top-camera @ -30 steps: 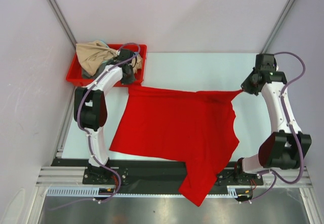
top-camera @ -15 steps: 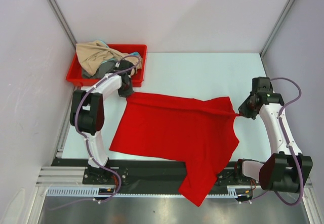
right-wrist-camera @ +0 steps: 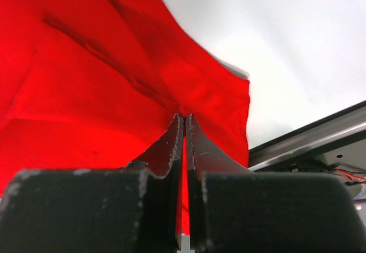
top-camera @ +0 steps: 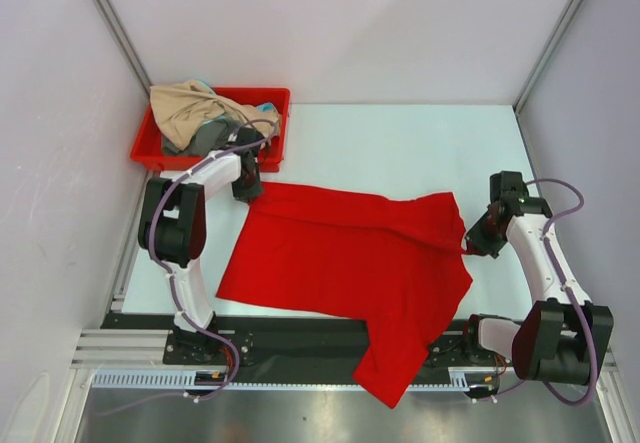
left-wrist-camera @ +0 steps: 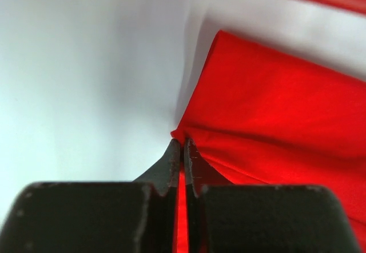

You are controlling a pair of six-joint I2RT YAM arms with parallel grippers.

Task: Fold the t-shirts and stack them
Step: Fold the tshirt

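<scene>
Nearest, a flap of the red t-shirt [top-camera: 345, 258] droops over the table [top-camera: 400, 148] edge across the black rail [top-camera: 300, 335]; the rest lies spread, creased along its far fold. Right gripper [top-camera: 470, 246] pinched tight on its right edge; left gripper [top-camera: 250, 191] clamped on the far-left corner. Beyond, the red tray [top-camera: 150, 148] holds a beige shirt [top-camera: 190, 108] heaped over a grey one [top-camera: 210, 138].
</scene>
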